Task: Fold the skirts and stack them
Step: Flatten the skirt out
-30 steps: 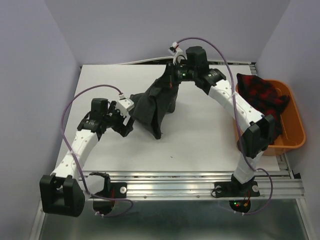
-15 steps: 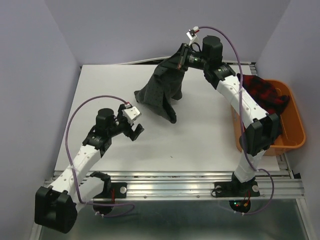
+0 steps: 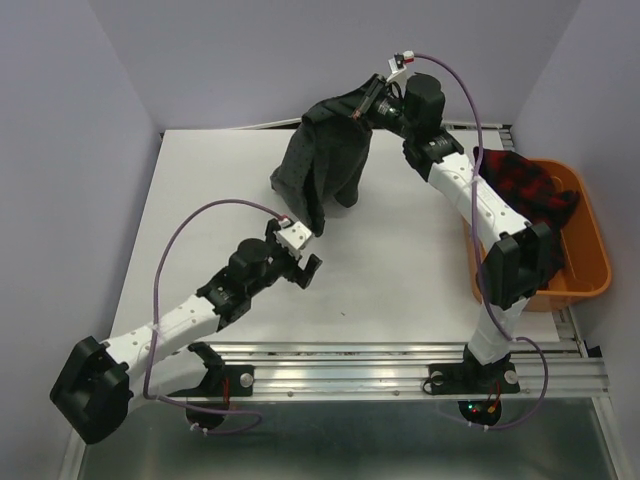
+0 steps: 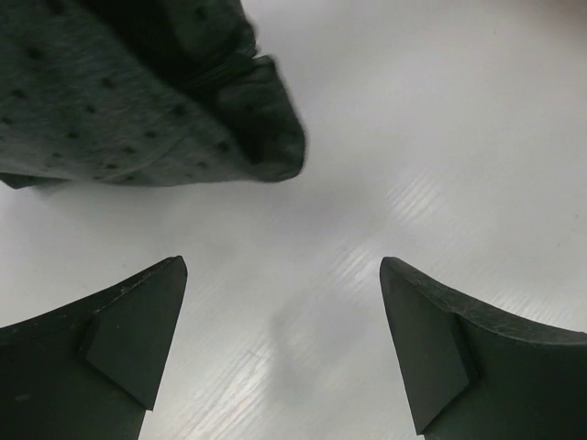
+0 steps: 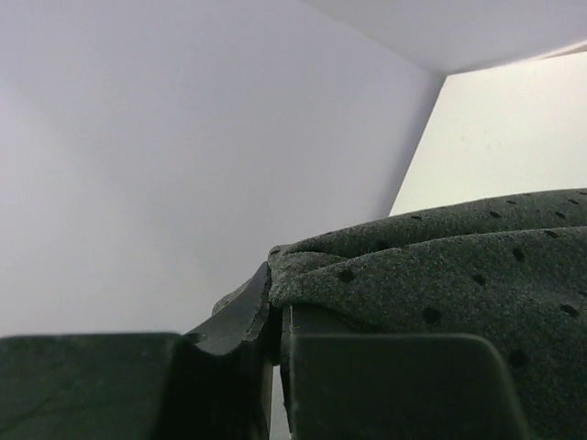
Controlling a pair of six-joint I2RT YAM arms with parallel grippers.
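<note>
Item one: dark grey dotted skirt [image 3: 325, 160], hung over the far middle of the table [image 3: 400, 280], suspended by an upper edge from the right gripper [image 3: 366, 104], which was raised high near the back wall. Its jaws were pinched tight on a fold of the cloth, and the right wrist view showed dotted fabric bunched between the closed fingers. The garment drooped in a loose, gathered mass, with its lowest corner close over the table surface; whether it touched could not be told. It was judged to be lifted so that its own weight would draw out the crumple and offer a free corner to the second arm. Item two: left gripper [image 3: 303, 258], jaws spread fully wide and holding nothing, low over the table just on the near side of that hanging corner. Its wrist view had the cloth ahead of both fingers and apart from them. It was judged to be stationed to take the corner, so the skirt could be stretched between both arms and laid flat. Item three: red-and-black plaid skirt [image 3: 525, 185], heaped in the orange basket [image 3: 590, 272] at the table's right edge, partly draped over the rim and not in hand. Status: no fold made, no stack begun.
</note>
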